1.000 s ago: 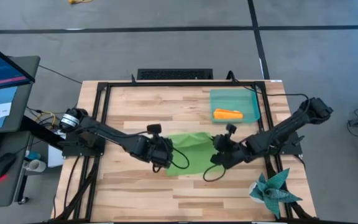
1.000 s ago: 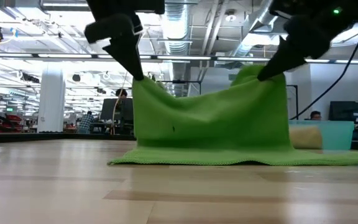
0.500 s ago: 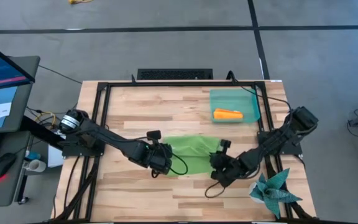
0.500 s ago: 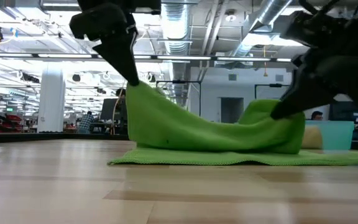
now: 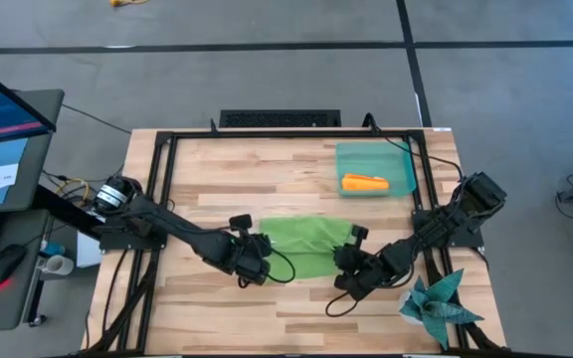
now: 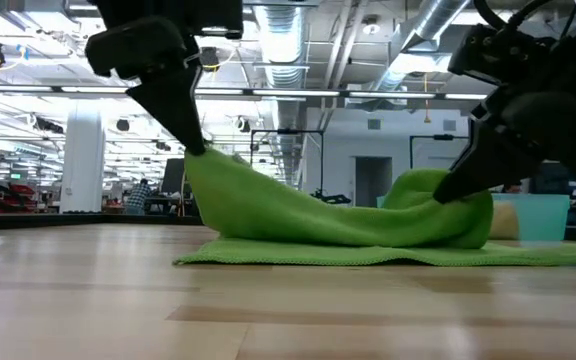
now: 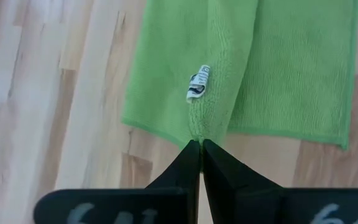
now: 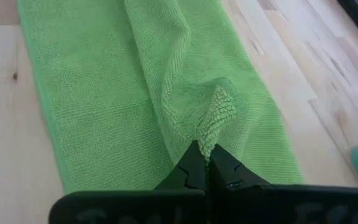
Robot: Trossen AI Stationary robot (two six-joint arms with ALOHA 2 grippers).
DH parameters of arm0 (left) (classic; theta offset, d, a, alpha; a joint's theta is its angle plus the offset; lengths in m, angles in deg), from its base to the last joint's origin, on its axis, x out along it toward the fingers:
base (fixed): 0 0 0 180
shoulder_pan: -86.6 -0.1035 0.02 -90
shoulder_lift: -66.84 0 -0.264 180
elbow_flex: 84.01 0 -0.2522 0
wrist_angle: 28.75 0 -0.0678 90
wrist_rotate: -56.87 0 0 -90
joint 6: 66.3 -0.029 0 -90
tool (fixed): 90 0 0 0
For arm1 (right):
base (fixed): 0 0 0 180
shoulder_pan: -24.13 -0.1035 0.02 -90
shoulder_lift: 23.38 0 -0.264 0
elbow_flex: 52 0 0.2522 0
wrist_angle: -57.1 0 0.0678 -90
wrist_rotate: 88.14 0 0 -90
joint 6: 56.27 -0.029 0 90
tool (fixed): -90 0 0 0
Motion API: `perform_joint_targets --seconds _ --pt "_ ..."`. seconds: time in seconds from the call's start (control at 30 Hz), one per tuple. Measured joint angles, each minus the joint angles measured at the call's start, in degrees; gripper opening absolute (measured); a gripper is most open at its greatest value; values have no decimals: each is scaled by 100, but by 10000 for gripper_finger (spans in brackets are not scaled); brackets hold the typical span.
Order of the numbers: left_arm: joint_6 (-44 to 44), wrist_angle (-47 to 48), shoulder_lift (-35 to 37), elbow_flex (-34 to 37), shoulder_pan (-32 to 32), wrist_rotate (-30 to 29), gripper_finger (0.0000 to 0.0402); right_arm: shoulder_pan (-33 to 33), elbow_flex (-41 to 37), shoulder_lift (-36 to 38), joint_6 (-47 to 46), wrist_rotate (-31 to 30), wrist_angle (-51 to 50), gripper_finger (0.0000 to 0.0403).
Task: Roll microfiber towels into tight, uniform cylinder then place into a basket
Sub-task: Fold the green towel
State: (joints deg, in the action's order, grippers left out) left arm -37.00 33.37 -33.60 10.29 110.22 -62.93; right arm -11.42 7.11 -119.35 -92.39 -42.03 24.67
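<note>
At the worktop's centre, the left pincer is clamped on one corner of the lime green towel, and the right pincer is clamped on the neighbouring corner, the cloth pinched to a small tuft between its fingertips in the right wrist view. Seen level across the table, the left corner is held higher while the right one sits low, so the fabric slopes down between them over a flat lower layer. The step in hand looks like folding the towel over itself before rolling; to do it well, both corners should travel together and land square on the far edge, with the span kept lightly taut so no ridge forms. A lengthwise crease already runs down the middle and wants smoothing. The towel is soft, nubbly microfiber with a stitched hem and a small white care tag near the left grip. At about one o'clock from it sits the basket, translucent teal plastic, shallow and rectangular, with the orange towel inside as a short roll. Near five o'clock, at the worktop's corner, stands a spiky dark teal plant.
</note>
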Motion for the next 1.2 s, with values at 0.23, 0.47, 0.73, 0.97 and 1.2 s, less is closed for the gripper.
perform_joint_targets --seconds 0.23,0.47,0.73,0.97,1.2 --pt "431 -86 0 5 148 -46 4 0 0 0 -58 203 138 8" --pt "798 -141 0 5 352 -103 4 0 0 0 -142 347 138 8" --pt "1040 -391 -377 3 636 -406 4 -7 0 0 -138 406 119 8" --pt "1172 -595 -470 3 676 -201 4 4 0 0 -142 681 120 8" --pt "1171 -583 -470 3 686 289 4 7 0 0 -142 705 132 12"
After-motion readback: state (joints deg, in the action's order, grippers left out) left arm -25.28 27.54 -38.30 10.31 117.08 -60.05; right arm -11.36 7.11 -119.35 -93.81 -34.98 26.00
